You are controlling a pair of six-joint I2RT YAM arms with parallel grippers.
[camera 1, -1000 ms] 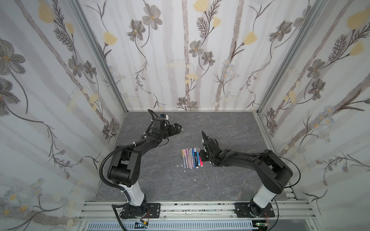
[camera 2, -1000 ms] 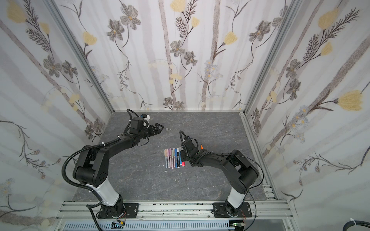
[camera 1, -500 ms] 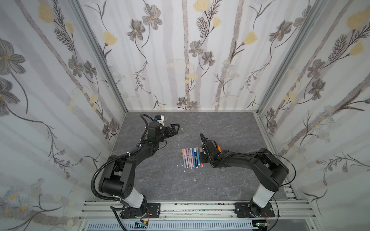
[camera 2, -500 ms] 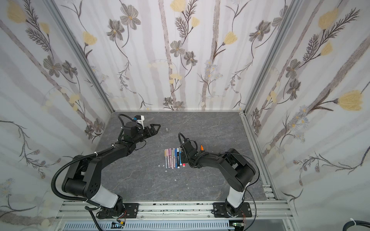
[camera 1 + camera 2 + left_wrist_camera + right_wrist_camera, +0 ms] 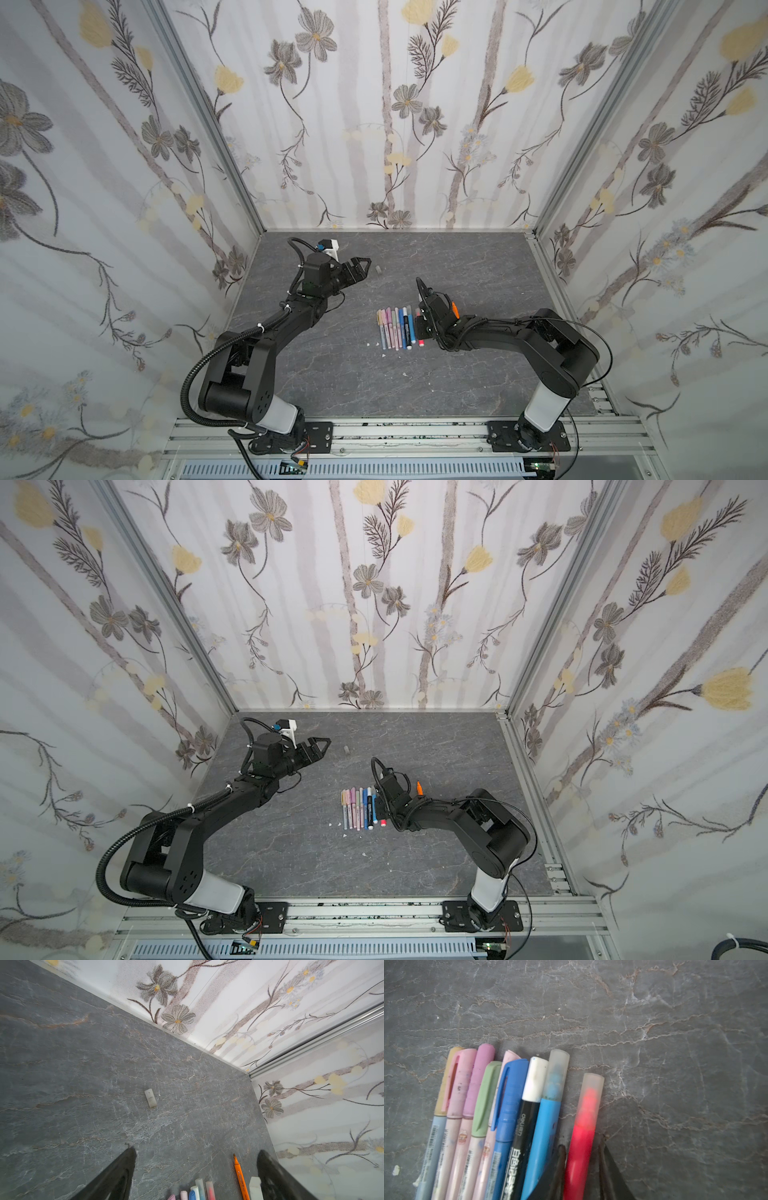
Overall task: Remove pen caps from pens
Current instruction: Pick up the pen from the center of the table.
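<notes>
The red pen (image 5: 579,1147) is showing blurred, its barrel running off the picture's edge. The pens (image 5: 502,1153) beside it are being cut off likewise.

Grey stone-patterned tabletop (image 5: 457,270), row of capped pens (image 5: 397,328), loose translucent cap (image 5: 379,270) apart

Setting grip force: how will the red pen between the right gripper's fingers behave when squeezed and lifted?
The red pen looks like a stiff, slim plastic barrel, so it is probably light and unbending. Round and smooth, it may roll or slip in the right gripper. Its translucent cap seems seated, so it should lift along.
</notes>
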